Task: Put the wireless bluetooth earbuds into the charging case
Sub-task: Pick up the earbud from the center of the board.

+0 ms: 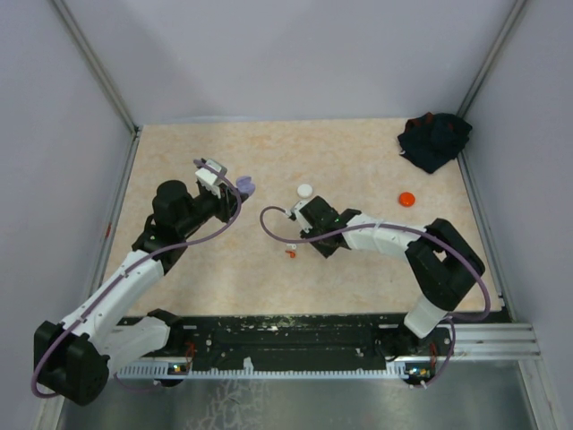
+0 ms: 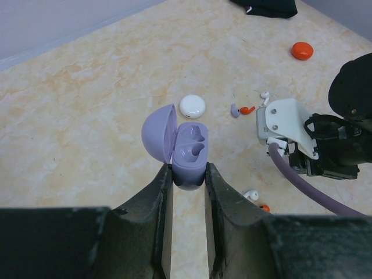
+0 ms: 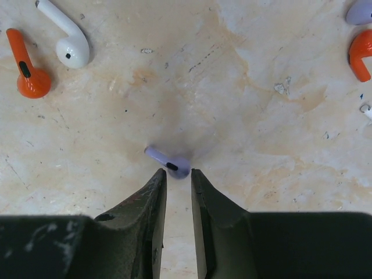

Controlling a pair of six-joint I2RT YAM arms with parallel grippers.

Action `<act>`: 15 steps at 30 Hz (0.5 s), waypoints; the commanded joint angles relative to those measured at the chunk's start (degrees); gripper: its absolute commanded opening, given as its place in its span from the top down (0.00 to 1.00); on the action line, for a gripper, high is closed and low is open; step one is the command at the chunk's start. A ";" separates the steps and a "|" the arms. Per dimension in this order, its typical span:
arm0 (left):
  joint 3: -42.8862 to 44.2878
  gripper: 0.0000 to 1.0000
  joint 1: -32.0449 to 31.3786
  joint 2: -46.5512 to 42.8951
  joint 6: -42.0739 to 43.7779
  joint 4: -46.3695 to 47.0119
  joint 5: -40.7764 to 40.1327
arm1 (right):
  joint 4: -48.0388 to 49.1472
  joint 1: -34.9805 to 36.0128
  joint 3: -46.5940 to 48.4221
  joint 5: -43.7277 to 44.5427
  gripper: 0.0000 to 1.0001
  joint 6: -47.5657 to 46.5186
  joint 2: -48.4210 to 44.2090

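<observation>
My left gripper [image 2: 189,173] is shut on the base of an open lavender charging case [image 2: 190,152], lid tipped left, both wells empty. It also shows in the top view [image 1: 243,186]. My right gripper [image 3: 179,172] pinches the head of a purple earbud [image 3: 168,162] at its fingertips, just above the table; its stem sticks out to the left. An orange earbud [image 3: 23,67] and a white earbud [image 3: 67,38] lie loose at the upper left. Another purple [image 2: 235,110], orange [image 2: 249,109] and white earbud [image 2: 265,96] lie beyond my right gripper [image 1: 313,237].
A closed white round case [image 1: 305,190] lies mid-table and an orange round case [image 1: 407,199] to the right. A black cloth [image 1: 434,139] sits in the far right corner. Grey walls enclose the table on three sides.
</observation>
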 commanded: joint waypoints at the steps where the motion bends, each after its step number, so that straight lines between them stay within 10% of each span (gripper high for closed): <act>1: -0.11 0.99 0.47 -1.07 -0.21 1.97 1.11 | -0.09 -0.67 3.36 1.44 0.74 -0.88 0.61; 15: -0.11 0.99 0.58 -1.07 -0.20 2.01 1.55 | -1.39 -1.48 3.96 3.62 0.72 -0.33 2.34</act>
